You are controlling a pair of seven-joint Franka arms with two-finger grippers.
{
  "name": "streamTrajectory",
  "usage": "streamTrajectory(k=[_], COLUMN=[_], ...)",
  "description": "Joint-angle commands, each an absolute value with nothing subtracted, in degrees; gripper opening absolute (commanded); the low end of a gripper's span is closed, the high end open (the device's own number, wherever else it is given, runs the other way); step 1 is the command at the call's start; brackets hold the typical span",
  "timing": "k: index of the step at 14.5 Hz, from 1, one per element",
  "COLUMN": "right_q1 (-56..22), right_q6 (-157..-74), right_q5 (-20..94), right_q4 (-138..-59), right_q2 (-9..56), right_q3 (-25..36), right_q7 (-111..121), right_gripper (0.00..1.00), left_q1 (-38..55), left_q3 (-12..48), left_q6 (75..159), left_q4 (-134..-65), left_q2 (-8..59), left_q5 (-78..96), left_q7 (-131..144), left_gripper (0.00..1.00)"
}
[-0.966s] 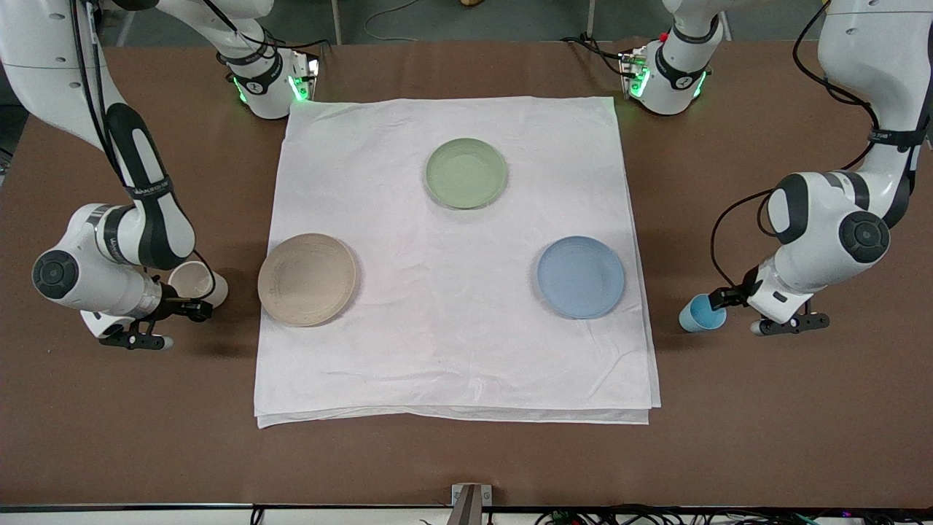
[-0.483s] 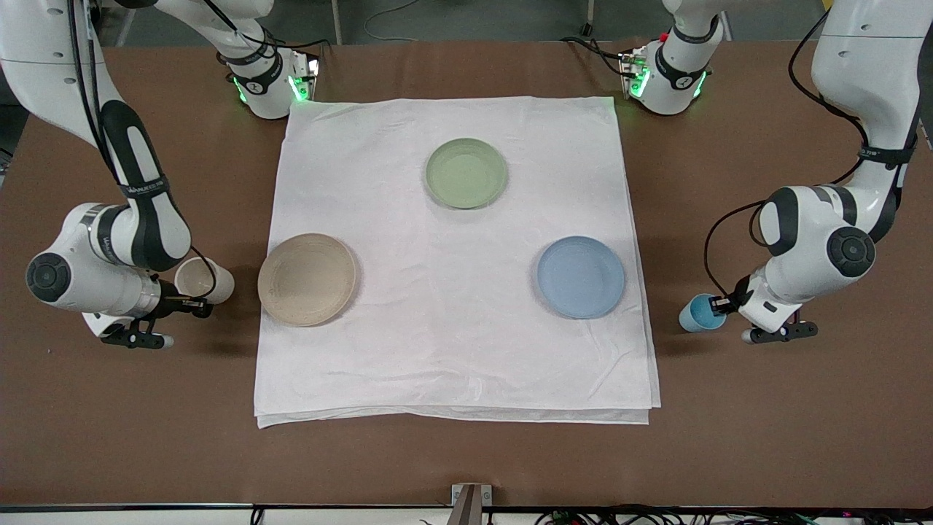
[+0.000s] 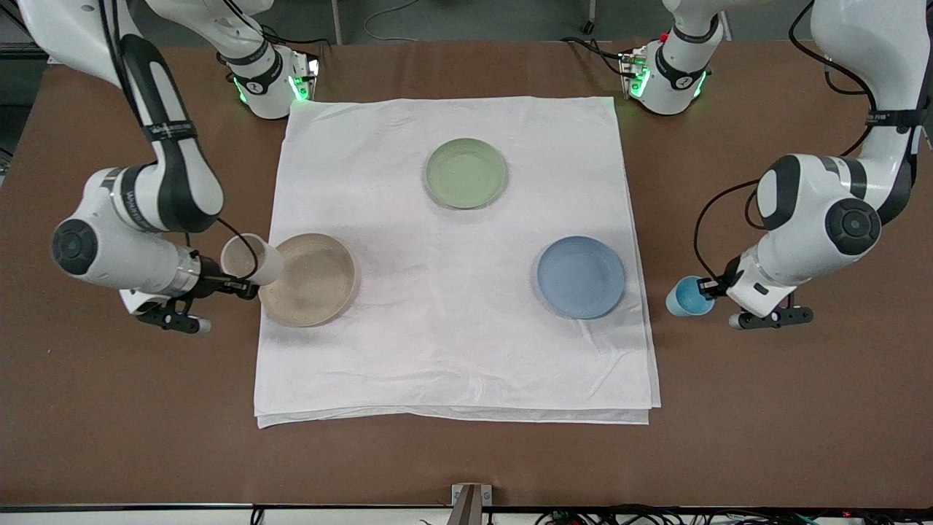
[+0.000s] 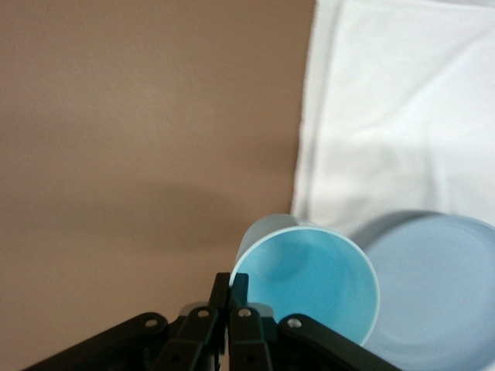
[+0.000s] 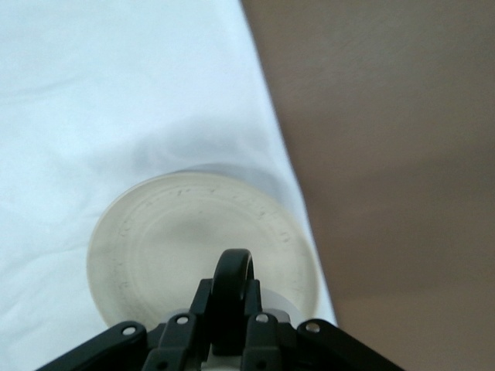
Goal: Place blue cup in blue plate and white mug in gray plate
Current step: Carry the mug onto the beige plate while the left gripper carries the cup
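Right gripper (image 3: pixel 232 286) clamped on white mug (image 3: pixel 250 259) handle; mug airborne, tilted, mouth up, over gray plate (image 3: pixel 313 281) rim. Left gripper (image 3: pixel 711 286) pinching blue cup (image 3: pixel 686 297) rim; cup tilted, over bare table, blue plate (image 3: pixel 581 277) just past it.

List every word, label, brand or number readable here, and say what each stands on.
None can be read.
Black bands on the right arm and the left arm carry pale lettering, too small to read.
The white mug, blue cup and plates show no print.
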State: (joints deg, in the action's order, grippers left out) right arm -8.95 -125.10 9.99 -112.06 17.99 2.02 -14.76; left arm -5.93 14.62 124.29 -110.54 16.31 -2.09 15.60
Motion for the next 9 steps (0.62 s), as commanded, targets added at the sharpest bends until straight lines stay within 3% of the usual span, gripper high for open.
streamTrajectory(k=[1, 4, 5, 6, 7, 9], right_q1=[-11.9, -14.0, -13.9, -13.5, -13.4, -13.0], right_q6=[-138.6, -147.6, -147.2, -147.0, -146.3, -139.6], right_q5=[12.1, 13.5, 13.5, 13.5, 13.5, 13.5], right_q4=[-124.9, -128.1, -127.6, -127.1, -126.5, -122.7], right_q2=[14.9, 16.9, 17.0, 17.1, 16.9, 15.9], right_q3=[2.3, 2.3, 2.3, 2.3, 2.4, 2.6], right_q7=[-15.8, -15.8, -15.8, -15.7, -15.6, -15.4], right_gripper=[0.0, 0.03, 0.2, 0.71, 0.99, 1.0], left_q1=[-5.7, -4.5, -3.4, -2.6, -2.0, -1.0], left_q3=[19.4, 21.4, 21.4, 21.4, 21.4, 21.4], left_q6=[123.5, 124.5, 125.8, 126.6, 126.7, 130.1], left_q4=[-113.9, -116.5, -117.7, -118.0, -118.0, -118.3], left_q2=[14.5, 15.5, 15.7, 15.9, 16.4, 17.8], left_q5=[-2.2, -2.2, -2.2, -2.2, -2.2, -2.2], left_q7=[21.9, 25.3, 27.6, 29.5, 31.0, 33.4], left_gripper=[0.0, 0.0, 0.0, 0.0, 0.0, 0.0])
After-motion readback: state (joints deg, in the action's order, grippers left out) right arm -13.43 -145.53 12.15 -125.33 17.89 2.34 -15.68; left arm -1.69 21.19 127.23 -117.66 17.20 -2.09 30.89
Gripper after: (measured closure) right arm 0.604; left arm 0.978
